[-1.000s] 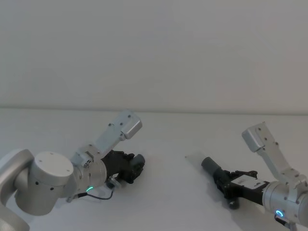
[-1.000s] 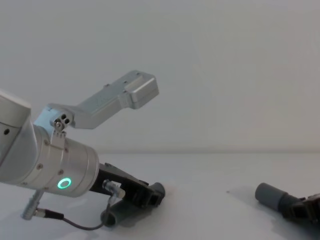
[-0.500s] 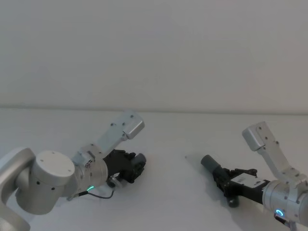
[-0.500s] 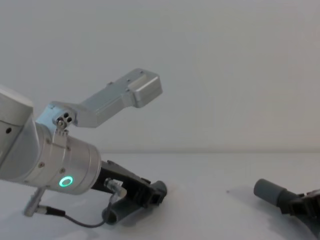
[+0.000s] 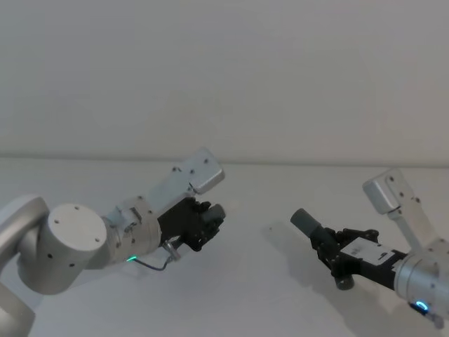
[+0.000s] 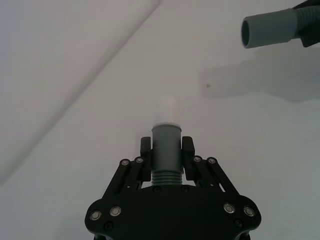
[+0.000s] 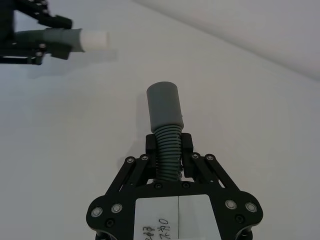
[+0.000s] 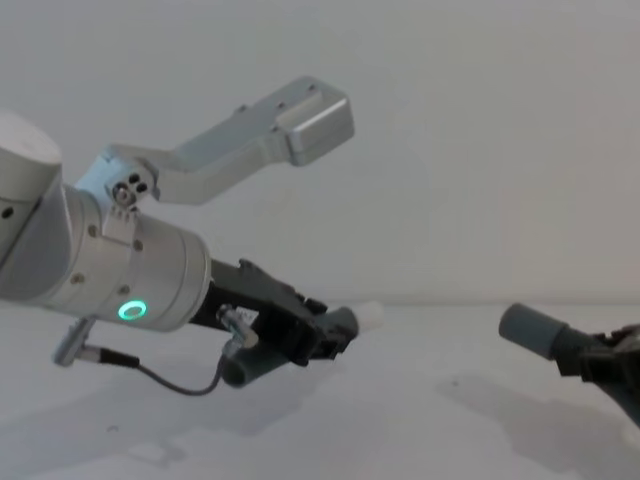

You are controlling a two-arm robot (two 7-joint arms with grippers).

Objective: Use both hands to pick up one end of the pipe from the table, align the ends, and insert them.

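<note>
Left black plastic hand (image 5: 207, 226) clamps short dark grey corrugated hose (image 6: 166, 175) at white-tipped cuff (image 6: 166, 142); right black hand (image 5: 326, 249) grasps longer ribbed hose (image 7: 167, 140) behind plain grey cuff (image 7: 164, 105) (probably light, floppy; grip near ends).

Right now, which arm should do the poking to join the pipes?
Probably the left. The left gripper has its fingers shut on the short hose, narrow white tip sticking out. The right gripper holds the other hose, its wider open cuff across a gap, so it can just hold steady.

A plain, evenly lit pale grey wall (image 5: 224, 70).
</note>
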